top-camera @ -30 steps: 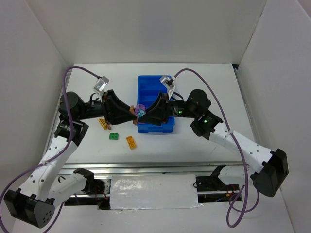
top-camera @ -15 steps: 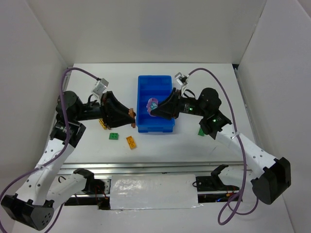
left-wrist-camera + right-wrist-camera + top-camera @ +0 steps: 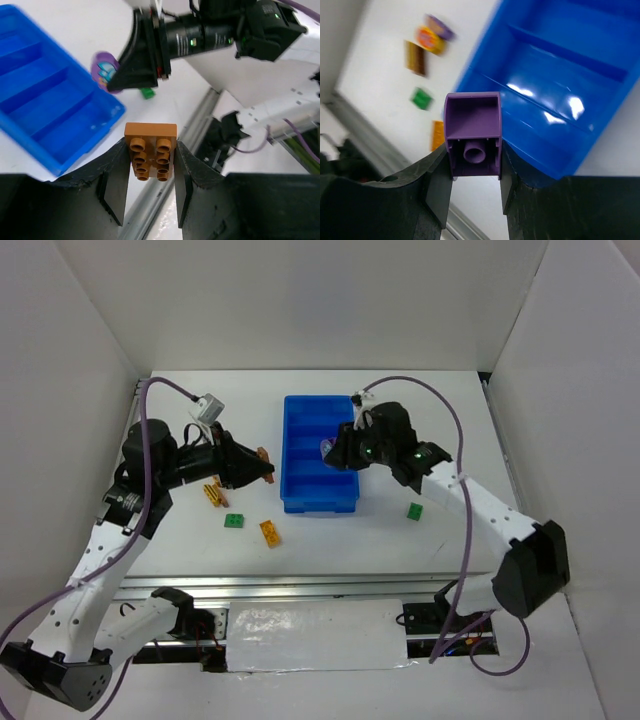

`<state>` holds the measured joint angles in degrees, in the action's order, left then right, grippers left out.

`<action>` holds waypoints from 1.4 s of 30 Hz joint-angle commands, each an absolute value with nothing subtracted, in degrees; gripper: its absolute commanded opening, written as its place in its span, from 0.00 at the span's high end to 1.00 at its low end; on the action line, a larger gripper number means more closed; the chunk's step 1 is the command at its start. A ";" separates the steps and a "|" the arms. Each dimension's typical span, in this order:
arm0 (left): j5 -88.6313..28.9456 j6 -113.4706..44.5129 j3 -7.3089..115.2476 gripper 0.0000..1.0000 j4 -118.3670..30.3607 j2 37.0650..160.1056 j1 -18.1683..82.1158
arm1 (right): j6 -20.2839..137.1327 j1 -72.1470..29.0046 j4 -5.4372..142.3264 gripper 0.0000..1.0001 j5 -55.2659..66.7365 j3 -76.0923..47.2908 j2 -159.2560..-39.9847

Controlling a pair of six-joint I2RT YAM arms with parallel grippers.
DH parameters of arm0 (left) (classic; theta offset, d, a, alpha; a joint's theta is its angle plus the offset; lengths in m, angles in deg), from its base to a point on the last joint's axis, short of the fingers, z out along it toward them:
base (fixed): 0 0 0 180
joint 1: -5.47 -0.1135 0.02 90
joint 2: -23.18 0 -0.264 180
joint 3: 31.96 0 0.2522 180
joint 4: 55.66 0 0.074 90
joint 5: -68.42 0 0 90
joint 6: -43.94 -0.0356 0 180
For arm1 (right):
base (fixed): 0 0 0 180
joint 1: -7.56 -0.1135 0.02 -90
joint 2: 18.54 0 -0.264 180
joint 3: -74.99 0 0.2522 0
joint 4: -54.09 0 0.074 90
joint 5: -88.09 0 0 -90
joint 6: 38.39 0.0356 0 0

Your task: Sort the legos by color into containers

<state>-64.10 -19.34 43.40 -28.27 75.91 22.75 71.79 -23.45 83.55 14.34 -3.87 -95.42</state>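
Note:
The blue tray lies mid-table with its compartments in a row. My left gripper is shut on a brown brick and holds it in the air left of the tray. My right gripper is shut on a purple brick and holds it above the tray's middle compartments. On the table left of the tray lie a green brick, an orange-yellow brick and a small pile of brown and yellow bricks. Another green brick lies right of the tray.
White walls stand on the left, back and right of the table. A metal rail runs along the near edge. Purple cables loop from both arms. The tray also shows in the left wrist view.
My right gripper has carried the purple brick from the tray's left edge to above its middle. My left gripper has drawn back left and away from the tray with the brown brick.

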 commanded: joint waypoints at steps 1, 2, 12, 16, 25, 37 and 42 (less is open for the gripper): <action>-53.86 -21.71 43.68 1.00 -25.82 74.95 22.35 | 68.40 -26.10 92.54 1.00 3.03 -6.79 -100.44; -53.40 -22.23 43.41 1.00 -25.55 74.69 22.35 | 67.96 -26.89 92.81 1.00 2.15 -7.05 -102.54; -54.09 -23.38 42.53 1.00 -24.41 74.68 22.00 | 64.35 -29.97 96.32 0.98 -1.11 -13.73 -113.98; -56.38 -23.29 42.18 1.00 -25.02 75.12 21.82 | 65.41 -30.33 95.19 0.91 -1.82 -13.56 -115.04; -57.79 -23.21 41.83 1.00 -25.55 74.95 21.82 | 64.88 -30.76 94.92 0.72 -1.82 -14.97 -117.50; -59.20 -23.03 41.48 1.00 -26.34 74.77 21.73 | 65.32 -30.85 93.78 0.35 -1.82 -14.18 -116.01; -59.55 -22.86 41.39 1.00 -26.52 74.68 21.73 | 65.85 -30.85 93.69 0.34 -1.82 -13.65 -114.35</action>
